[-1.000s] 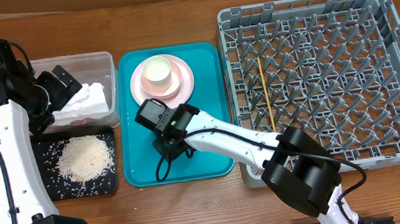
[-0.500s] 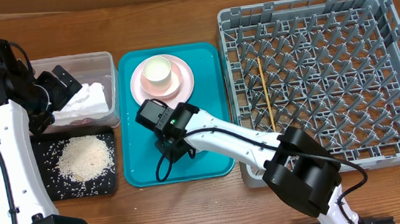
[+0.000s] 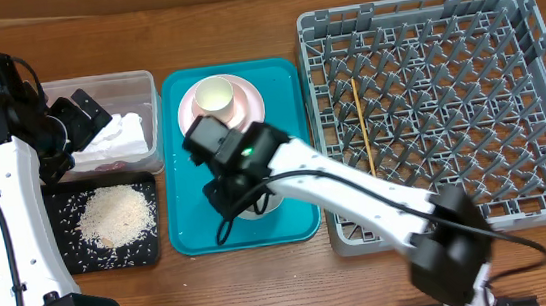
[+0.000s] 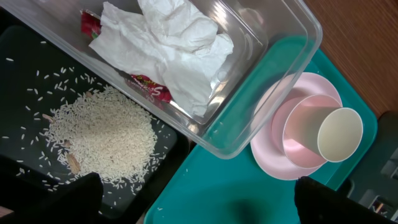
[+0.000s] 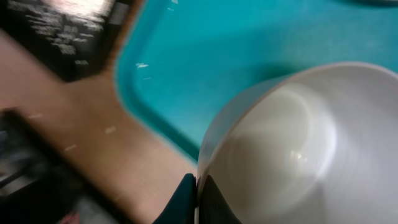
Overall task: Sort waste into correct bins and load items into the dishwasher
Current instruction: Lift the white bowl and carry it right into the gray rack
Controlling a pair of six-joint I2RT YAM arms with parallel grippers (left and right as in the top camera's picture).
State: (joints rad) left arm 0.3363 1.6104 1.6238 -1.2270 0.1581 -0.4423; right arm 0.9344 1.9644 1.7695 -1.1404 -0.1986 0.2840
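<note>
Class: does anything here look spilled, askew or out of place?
Rice grains lie scattered around the heap on the black tray, a few outside it. A chopstick lies flat among the dish rack pegs; I can see only one.

Red snack wrapper (image 4: 151,93) print unreadable

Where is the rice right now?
In the overhead view, the rice is piled in the black tray at the left of the picture, right next to the clear tub, with the teal tray on its right.
</note>
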